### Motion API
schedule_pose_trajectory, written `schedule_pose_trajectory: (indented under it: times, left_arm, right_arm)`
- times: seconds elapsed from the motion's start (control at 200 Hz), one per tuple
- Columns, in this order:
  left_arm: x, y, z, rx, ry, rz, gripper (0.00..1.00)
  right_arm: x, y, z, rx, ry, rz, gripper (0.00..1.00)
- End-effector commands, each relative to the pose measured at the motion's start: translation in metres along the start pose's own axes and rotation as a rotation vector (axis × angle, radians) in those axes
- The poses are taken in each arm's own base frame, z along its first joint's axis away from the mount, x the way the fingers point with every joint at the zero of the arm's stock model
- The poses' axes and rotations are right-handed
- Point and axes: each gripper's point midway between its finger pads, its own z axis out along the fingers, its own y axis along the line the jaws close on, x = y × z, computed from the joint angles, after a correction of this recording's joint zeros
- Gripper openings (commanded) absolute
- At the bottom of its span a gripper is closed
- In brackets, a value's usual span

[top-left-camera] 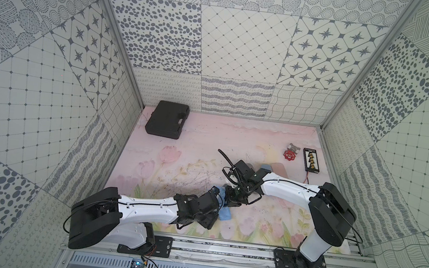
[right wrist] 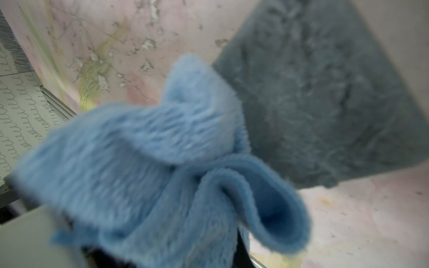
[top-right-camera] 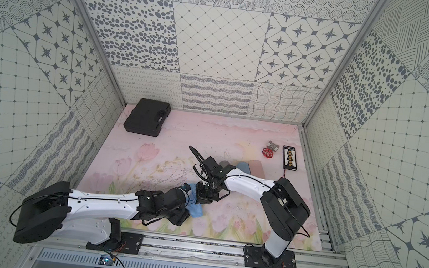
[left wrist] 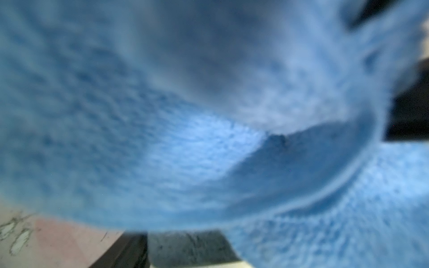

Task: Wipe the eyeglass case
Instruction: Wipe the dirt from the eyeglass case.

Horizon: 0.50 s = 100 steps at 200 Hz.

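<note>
A light blue cloth (top-left-camera: 224, 215) hangs between my two grippers near the middle of the pink mat. My right gripper (top-left-camera: 230, 197) is shut on a bunch of it; folds spill from the jaws in the right wrist view (right wrist: 162, 150). My left gripper (top-left-camera: 218, 195) meets the cloth from the other side. The cloth (left wrist: 185, 139) fills the left wrist view, beside a grey thing. A grey thing also lies beyond the cloth in the right wrist view. A rounded pinkish and blue-grey thing, seemingly the eyeglass case (top-left-camera: 278, 168), lies behind the right arm, partly hidden.
A black tool case (top-left-camera: 167, 119) lies at the back left. A red valve wheel (top-left-camera: 289, 155) and a black board with yellow connectors (top-left-camera: 311, 159) sit at the back right. Patterned walls close in three sides. An aluminium rail (top-left-camera: 222, 251) runs along the front.
</note>
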Motion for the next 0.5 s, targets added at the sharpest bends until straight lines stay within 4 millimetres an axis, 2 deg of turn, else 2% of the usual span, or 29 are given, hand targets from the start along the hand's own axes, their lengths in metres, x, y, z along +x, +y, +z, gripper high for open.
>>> schedule_pose_trajectory:
  times: [0.0,0.035,0.075,0.12,0.17,0.22,0.285,0.41,0.495]
  left_arm:
    - [-0.005,0.011,-0.004,-0.05,-0.057,0.0,0.27]
    - [-0.006,0.011,-0.005,-0.048,-0.065,-0.004,0.25]
    - [-0.006,0.012,-0.005,-0.049,-0.071,-0.007,0.23]
    - [-0.006,0.012,-0.005,-0.052,-0.069,-0.004,0.21]
    - [-0.005,0.012,-0.004,-0.054,-0.06,0.0,0.21]
    - [-0.004,0.011,-0.003,-0.053,-0.05,0.004,0.2]
    - [-0.002,0.011,-0.001,-0.057,-0.032,0.009,0.2]
    - [-0.003,0.011,-0.002,-0.06,-0.035,0.001,0.19]
    - [-0.005,0.011,-0.005,-0.047,-0.06,-0.008,0.19]
  right_arm:
    - [-0.02,-0.062,-0.02,0.337,-0.061,-0.042,0.0]
    - [-0.031,-0.085,-0.039,0.522,-0.102,-0.095,0.0]
    - [-0.042,-0.1,-0.064,0.694,-0.146,-0.145,0.0]
    - [-0.052,-0.105,-0.087,0.81,-0.187,-0.184,0.0]
    - [-0.059,-0.097,-0.103,0.839,-0.226,-0.225,0.0]
    - [-0.061,-0.078,-0.108,0.792,-0.255,-0.267,0.0]
    - [-0.053,-0.041,-0.099,0.624,-0.251,-0.302,0.0]
    - [-0.019,0.035,-0.062,0.14,-0.15,-0.21,0.0]
    - [-0.002,0.071,-0.037,-0.124,-0.069,-0.121,0.0]
